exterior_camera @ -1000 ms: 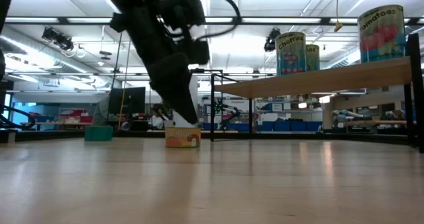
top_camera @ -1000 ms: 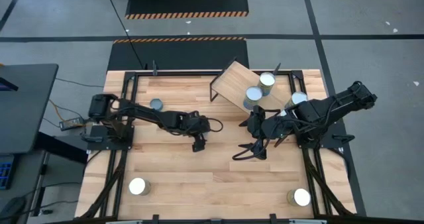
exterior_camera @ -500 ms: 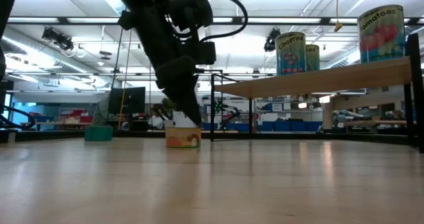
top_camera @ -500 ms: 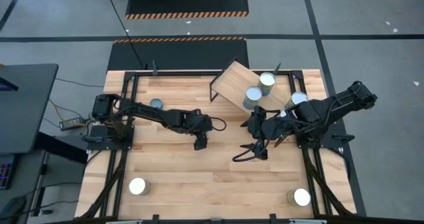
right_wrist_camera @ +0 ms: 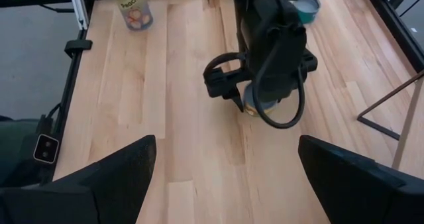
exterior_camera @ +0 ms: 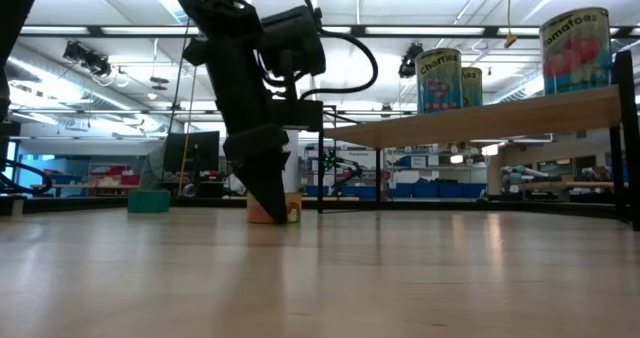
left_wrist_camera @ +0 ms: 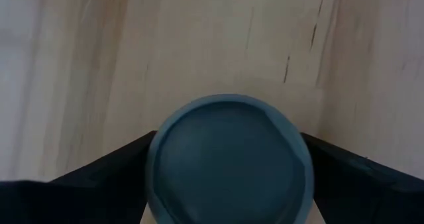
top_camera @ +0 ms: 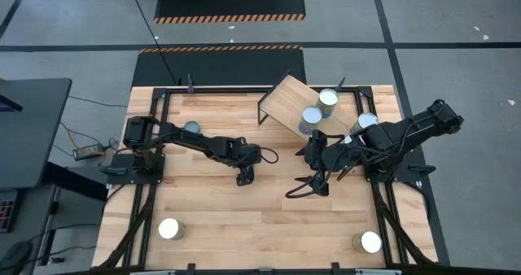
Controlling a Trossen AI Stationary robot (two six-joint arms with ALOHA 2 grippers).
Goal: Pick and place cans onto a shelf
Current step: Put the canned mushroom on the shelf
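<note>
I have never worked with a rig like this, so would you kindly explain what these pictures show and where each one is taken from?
This is a two-armed robot at a wooden table. The high view looks straight down. The low view looks level across the tabletop. Each wrist view looks forward past that arm's own fingers.

The left gripper is down over a blue-topped can, with its fingers open on either side and not visibly squeezing it. The right gripper hangs open near mid-table and holds nothing.

The shelf, a small board on a black frame, carries three cans. Three loose cans stand elsewhere on the table.
</note>
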